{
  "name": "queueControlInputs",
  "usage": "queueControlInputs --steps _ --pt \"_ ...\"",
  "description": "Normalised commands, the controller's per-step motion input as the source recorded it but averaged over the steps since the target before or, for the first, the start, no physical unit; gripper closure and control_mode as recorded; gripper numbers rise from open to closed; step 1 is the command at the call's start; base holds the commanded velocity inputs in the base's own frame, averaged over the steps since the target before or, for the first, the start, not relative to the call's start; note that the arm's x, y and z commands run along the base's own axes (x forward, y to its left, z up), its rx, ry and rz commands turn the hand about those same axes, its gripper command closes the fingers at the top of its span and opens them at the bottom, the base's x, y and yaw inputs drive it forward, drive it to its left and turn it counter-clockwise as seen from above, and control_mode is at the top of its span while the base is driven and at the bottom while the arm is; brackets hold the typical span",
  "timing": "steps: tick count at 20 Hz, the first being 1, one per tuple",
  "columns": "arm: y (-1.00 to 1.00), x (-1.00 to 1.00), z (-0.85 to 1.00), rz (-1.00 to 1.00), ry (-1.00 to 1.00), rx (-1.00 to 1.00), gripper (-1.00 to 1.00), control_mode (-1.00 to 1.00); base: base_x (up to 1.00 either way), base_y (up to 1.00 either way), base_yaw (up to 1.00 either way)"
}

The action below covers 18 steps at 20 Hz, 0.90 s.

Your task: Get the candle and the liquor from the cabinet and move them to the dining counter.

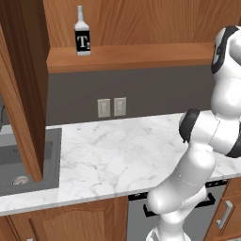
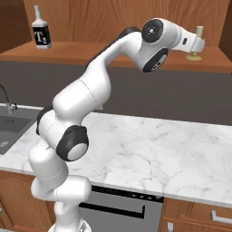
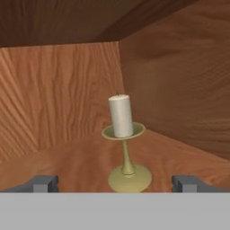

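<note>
Arm stretched up into cabinet point(image 2: 113, 54), wrist level. Gripper point(image 3: 116, 183) spread wide, empty, facing candle point(image 3: 122, 117) by shelf's right back corner. Liquor point(image 1: 82, 34) near shelf's left end.

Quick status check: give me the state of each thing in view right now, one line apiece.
candle: upright on its holder, on the cabinet shelf, untouched
liquor bottle: upright at the shelf's left end, untouched
cabinet: open, door swung out over the sink
tool: open, facing the candle, holding nothing
</note>
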Motion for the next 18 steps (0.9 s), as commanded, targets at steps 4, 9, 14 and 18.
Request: queueControlInputs --steps 4,9,14,18 --pt "-0.04 0.16 0.0 0.0 0.0 0.0 -1.0 -1.0 0.0 0.0 0.0" --pt "-0.14 0.02 0.0 0.0 -0.01 -0.01 -1.0 -1.0 0.0 0.0 0.0" --pt "-0.11 0.01 0.0 0.0 -0.02 -0.04 -1.0 -1.0 0.0 0.0 0.0" --pt "-0.05 0.06 0.0 0.0 -0.03 -0.07 -1.0 -1.0 0.0 0.0 0.0"
